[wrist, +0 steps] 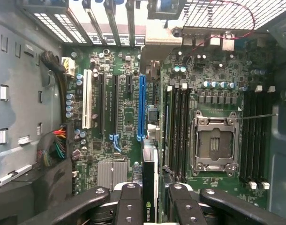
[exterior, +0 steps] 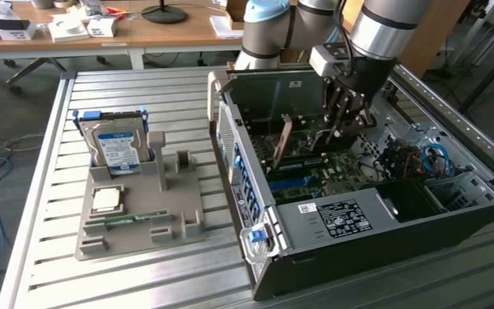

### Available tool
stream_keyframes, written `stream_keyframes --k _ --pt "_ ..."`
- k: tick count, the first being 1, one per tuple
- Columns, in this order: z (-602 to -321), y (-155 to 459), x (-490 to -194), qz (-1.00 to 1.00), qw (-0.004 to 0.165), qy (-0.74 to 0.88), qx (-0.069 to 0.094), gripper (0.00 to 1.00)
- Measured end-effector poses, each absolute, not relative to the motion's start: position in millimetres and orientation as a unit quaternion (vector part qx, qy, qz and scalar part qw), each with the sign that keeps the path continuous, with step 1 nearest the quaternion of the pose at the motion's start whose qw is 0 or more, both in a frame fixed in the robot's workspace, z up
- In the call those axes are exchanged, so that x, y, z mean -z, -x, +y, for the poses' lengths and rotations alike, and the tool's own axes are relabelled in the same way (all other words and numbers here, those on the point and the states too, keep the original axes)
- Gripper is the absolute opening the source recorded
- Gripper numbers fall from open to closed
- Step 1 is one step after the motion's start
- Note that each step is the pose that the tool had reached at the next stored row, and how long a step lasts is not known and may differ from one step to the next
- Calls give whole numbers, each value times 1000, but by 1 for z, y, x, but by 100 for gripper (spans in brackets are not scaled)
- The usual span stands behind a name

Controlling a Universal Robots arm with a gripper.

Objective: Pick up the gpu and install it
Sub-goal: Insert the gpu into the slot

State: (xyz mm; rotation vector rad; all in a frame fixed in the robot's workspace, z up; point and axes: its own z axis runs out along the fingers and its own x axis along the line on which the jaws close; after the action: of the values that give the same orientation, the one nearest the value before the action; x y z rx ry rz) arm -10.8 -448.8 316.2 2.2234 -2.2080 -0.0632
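Observation:
Inside the open computer case (exterior: 333,219), the gpu (exterior: 283,138) stands upright, a thin tan-brown card over the motherboard (wrist: 129,117). In the wrist view the gpu (wrist: 149,183) shows edge-on with a green logo on its edge, in line with the long blue slot (wrist: 141,108) and covering that slot's near end. My gripper (exterior: 350,129) reaches down into the case, and its black fingers (wrist: 129,201) flank the card on both sides, so the gripper (wrist: 150,190) is shut on it. Whether the card's lower edge sits in the slot is hidden.
Beside the case, on the exterior view's left, a grey holder (exterior: 139,206) carries a silver hard drive (exterior: 116,148), a processor (exterior: 107,199) and a green memory stick (exterior: 127,220). An empty processor socket (wrist: 213,140), memory slots (wrist: 178,131) and cable bundles (exterior: 419,161) crowd the case.

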Motion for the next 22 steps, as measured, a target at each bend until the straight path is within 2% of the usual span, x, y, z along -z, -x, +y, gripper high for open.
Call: stream_keyframes --k 22 --pt "-454 18 -308 -704 3 -709 20 26"
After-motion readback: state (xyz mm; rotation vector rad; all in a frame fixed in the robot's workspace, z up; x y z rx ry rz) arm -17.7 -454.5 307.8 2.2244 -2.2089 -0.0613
